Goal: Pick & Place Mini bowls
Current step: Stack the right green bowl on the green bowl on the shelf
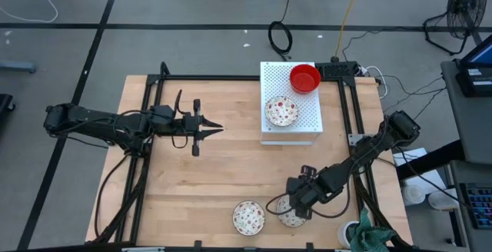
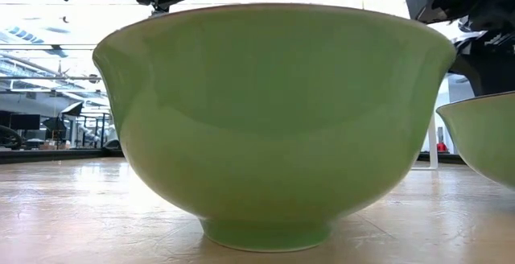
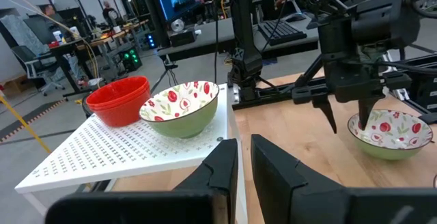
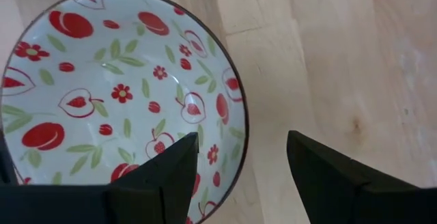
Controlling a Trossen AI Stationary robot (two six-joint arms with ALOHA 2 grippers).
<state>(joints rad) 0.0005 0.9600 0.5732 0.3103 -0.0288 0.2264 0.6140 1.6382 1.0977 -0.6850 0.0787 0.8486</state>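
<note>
Glossy floral bowl under right fingers spread wide, left fingers clenched, perforated white board.

A white perforated board sits on the wooden table (far right side).

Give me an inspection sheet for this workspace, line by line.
Surface: wooden table, no spills seen.
Job's things: red bowl and floral bowl on the white board; two floral bowls at the near edge.
Clutter: green cloth at the table's corner.
Grippers: left gripper shut, empty, over mid-table; right gripper open, astride the rim of a near-edge floral bowl.
Cables: coil and a yellow lead on the floor.
Surroundings: fan, monitors, desks.
</note>
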